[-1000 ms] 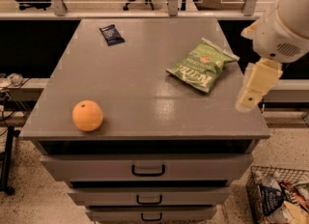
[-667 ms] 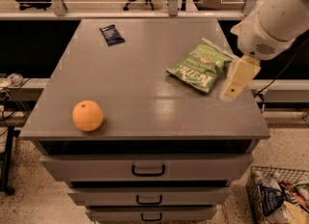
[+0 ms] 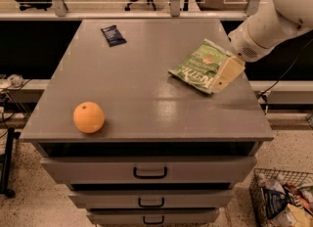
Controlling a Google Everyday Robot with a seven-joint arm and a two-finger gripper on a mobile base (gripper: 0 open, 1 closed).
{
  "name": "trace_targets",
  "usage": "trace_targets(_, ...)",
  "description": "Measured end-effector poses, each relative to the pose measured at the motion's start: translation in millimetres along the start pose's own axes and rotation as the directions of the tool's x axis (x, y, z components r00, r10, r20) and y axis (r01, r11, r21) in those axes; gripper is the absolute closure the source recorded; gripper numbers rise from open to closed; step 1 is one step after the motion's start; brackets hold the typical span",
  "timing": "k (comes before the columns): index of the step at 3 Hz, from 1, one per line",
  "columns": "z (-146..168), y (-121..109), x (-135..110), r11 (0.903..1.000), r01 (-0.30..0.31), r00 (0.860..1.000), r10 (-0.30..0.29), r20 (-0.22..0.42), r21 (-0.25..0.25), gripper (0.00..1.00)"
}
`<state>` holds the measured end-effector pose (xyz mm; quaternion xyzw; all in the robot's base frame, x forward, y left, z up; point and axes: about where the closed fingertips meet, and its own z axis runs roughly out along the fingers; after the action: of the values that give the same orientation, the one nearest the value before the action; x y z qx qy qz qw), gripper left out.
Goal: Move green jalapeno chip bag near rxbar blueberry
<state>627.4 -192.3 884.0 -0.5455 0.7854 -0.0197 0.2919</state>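
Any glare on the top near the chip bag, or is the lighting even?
Camera view: a pale sheen lies on the cabinet top just below-left of the green jalapeno chip bag; the gripper, at the bag's right edge, is brightly lit; the rxbar blueberry, far left, looks dark, without glare.

Chip bag [image 3: 201,66] right-centre on cabinet top [image 3: 146,89], gripper [image 3: 226,75] at its right edge. Rxbar [image 3: 113,34] upper left, well apart. Orange [image 3: 88,117] lower left, near front edge. Basket [image 3: 281,196] on floor, bottom right.

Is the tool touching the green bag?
Cannot tell. In the camera view the tool overlaps the bag at its right edge, but it might hover above it.
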Motion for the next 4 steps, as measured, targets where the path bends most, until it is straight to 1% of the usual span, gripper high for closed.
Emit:
trace_targets(1, 28, -14, 1, 0.9969, -0.071, 0.996, 0.073, 0.055, -0.034, 0.0)
trace_targets(2, 43, -18, -2, 0.9905, -0.112, 0.989, 0.119, 0.088, -0.079, 0.18)
trace_targets(3, 54, -18, -4, 0.9806, -0.149, 0.982, 0.162, 0.096, -0.127, 0.43)
trace_targets(4, 52, -18, -8, 0.9774, -0.154, 0.98, 0.171, 0.107, -0.144, 0.64)
